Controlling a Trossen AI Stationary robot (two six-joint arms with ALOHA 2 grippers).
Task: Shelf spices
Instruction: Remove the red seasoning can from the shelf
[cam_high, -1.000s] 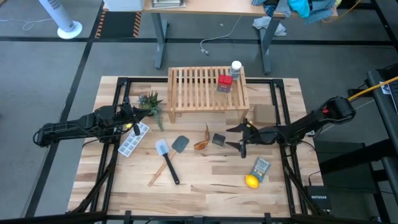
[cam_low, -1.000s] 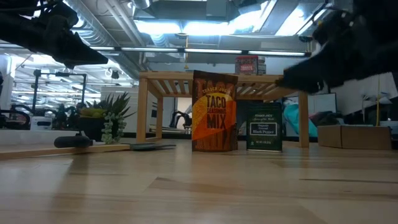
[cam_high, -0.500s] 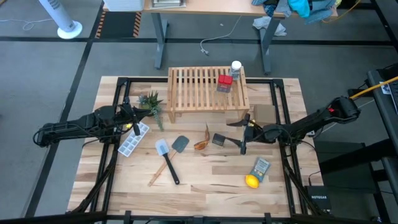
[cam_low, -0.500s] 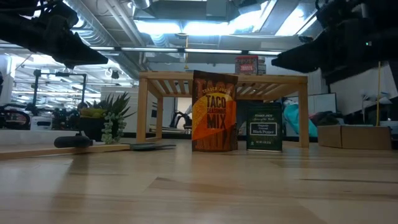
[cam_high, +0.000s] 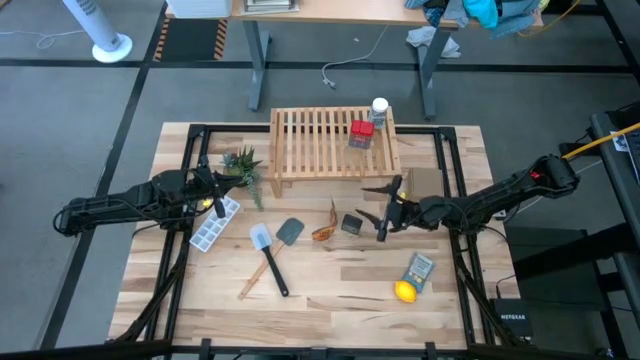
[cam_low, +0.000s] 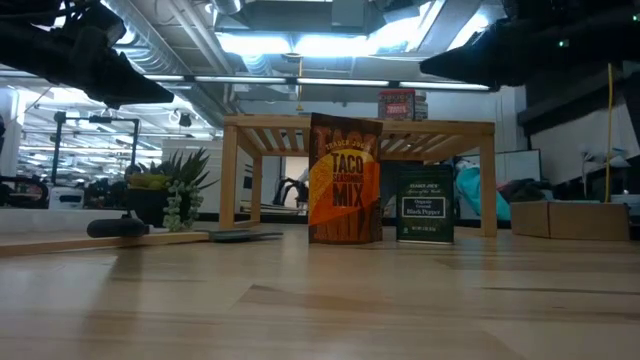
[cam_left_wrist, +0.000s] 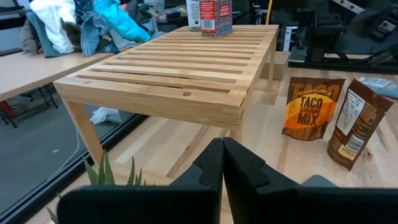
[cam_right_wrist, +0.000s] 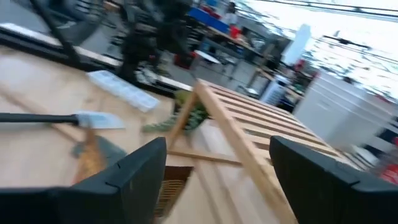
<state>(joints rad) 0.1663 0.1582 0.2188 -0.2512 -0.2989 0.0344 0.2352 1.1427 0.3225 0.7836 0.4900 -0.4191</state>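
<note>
The wooden shelf (cam_high: 335, 145) stands at the table's far middle. On its slatted top, at the right end, stand a small red box (cam_high: 361, 133) and a white-capped bottle (cam_high: 379, 108). In front of the shelf an orange Taco Mix packet (cam_low: 345, 180), a second, browner packet (cam_left_wrist: 351, 124) and a small black box (cam_high: 351, 224) stand upright on the table. My right gripper (cam_high: 383, 210) hovers open just right of the black box, above the table, with nothing between its fingers. My left gripper (cam_high: 215, 190) waits shut at the table's left, pointing toward the shelf (cam_left_wrist: 180, 68).
A small plant (cam_high: 243, 165) and a white ice tray (cam_high: 214, 228) lie by my left gripper. Two spatulas (cam_high: 272, 250) lie at the table's middle. A grey-blue packet (cam_high: 419, 270) and a lemon (cam_high: 404, 291) sit near the front right.
My right gripper has risen from beside the black box to above the height of the shelf top. It has rolled about its own axis on the way and stayed open. The packets and boxes have not moved.
</note>
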